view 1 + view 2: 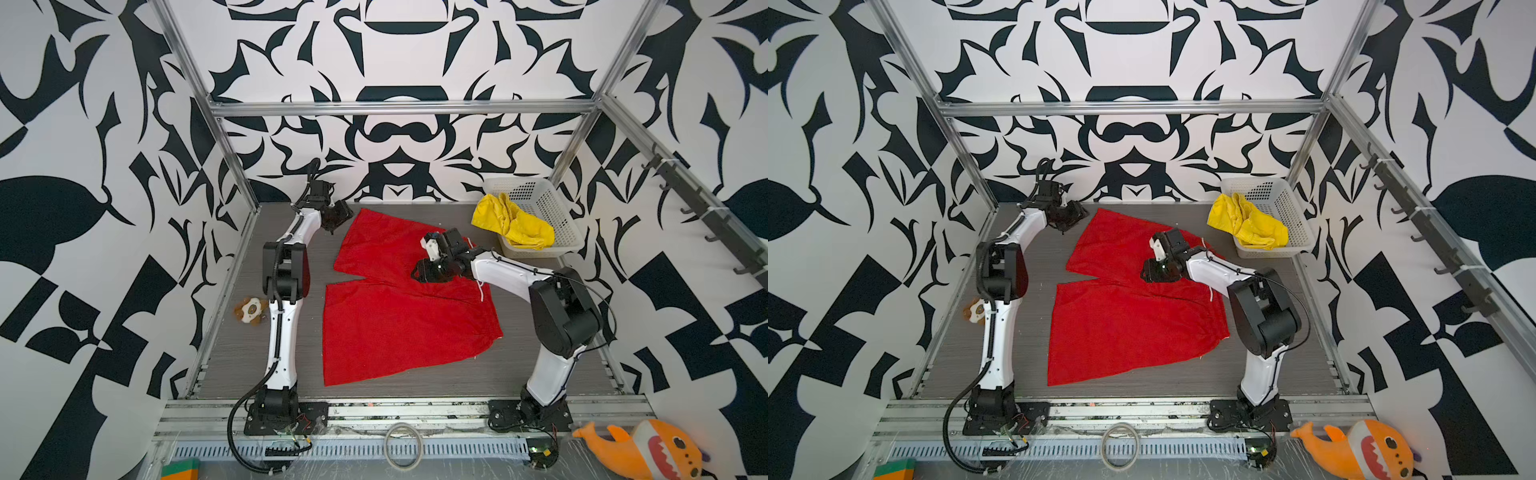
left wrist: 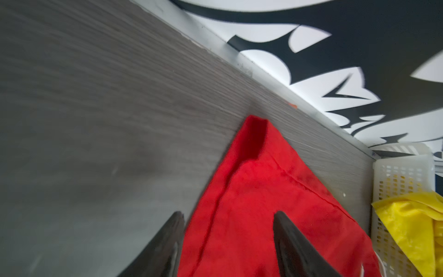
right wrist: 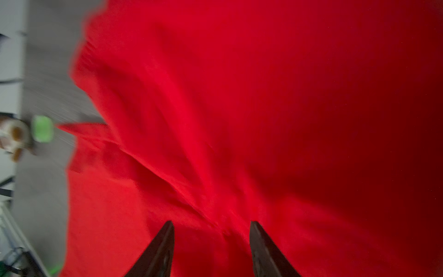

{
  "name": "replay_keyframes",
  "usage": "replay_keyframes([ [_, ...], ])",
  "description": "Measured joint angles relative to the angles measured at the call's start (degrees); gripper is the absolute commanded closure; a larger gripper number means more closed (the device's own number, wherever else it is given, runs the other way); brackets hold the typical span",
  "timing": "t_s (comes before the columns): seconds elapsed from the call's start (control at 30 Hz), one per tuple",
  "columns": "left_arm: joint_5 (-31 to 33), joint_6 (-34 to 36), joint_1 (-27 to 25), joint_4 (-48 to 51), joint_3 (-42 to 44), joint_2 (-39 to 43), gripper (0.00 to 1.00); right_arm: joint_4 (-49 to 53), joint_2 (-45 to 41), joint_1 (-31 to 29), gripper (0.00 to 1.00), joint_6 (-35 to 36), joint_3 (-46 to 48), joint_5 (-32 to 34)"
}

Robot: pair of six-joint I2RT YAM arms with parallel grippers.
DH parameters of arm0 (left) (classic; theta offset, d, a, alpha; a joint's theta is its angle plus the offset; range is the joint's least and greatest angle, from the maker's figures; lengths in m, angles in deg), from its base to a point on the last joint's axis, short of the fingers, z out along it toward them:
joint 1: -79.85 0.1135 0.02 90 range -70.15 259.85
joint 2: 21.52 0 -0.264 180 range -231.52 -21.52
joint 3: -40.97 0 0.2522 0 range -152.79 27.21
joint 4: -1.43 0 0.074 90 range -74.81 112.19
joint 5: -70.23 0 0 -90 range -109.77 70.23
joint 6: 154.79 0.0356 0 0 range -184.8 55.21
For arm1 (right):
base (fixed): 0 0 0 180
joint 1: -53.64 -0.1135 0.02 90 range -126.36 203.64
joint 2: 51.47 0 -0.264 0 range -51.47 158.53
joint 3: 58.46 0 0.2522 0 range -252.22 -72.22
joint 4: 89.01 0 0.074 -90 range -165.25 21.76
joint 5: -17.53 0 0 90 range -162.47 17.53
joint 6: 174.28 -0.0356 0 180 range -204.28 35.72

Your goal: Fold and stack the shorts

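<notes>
The red shorts [image 1: 399, 324] [image 1: 1125, 328] lie spread flat on the grey table, legs to the left, waist with its white drawstring [image 1: 481, 291] to the right. The yellow shorts [image 1: 513, 224] [image 1: 1248, 224] [image 2: 412, 223] hang crumpled over the rim of the white basket [image 1: 552, 208]. My left gripper [image 1: 337, 220] [image 2: 229, 213] hovers open at the far corner of the far red leg [image 2: 263, 203], nothing between its fingers. My right gripper [image 1: 417, 273] [image 3: 211, 222] stands open just above the crotch folds of the red cloth [image 3: 263, 120], holding nothing.
The basket [image 1: 1283, 199] [image 2: 395, 175] sits in the back right corner against the patterned wall. A small brown and white plush [image 1: 250, 311] lies on the table near its left edge. An orange plush shark [image 1: 648, 453] lies off the table at front right. Aluminium frame posts ring the table.
</notes>
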Motion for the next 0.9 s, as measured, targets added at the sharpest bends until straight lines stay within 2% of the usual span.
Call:
replay_keyframes([
  [0.13, -0.15, 1.86, -2.54, -2.21, 16.02, 16.98, 0.36, -0.15, -2.58, 0.02, 0.45, -0.31, -2.38, -0.09],
  [0.2, -0.17, 2.69, -5.97, -4.17, 23.76, 25.73, 0.36, 0.24, -3.54, 0.63, 0.45, -0.55, -2.38, -0.09],
  [0.3, -0.37, 2.38, -11.47, -6.99, 33.05, 33.42, 0.35, 0.22, -3.72, 2.60, 0.45, -2.19, -1.79, -0.90],
  [0.43, -0.07, -0.17, -17.29, -10.40, 47.28, 37.38, 0.35, 0.42, -4.00, 6.25, 0.45, -3.10, 1.64, -0.33],
  [0.6, 1.88, -4.42, -17.55, -10.32, 61.96, 39.43, 0.35, 2.16, -7.32, 8.72, 0.45, -2.93, 8.46, 0.76],
  [0.7, 4.09, -5.64, -17.27, -9.42, 66.07, 43.30, 0.34, 2.69, -10.21, 9.03, 0.45, -2.78, 12.59, 1.27],
  [0.9, 8.00, -6.23, -16.13, -9.44, 67.12, 46.86, 0.34, 1.95, -11.69, 9.03, 0.45, -3.48, 19.34, 2.34],
])
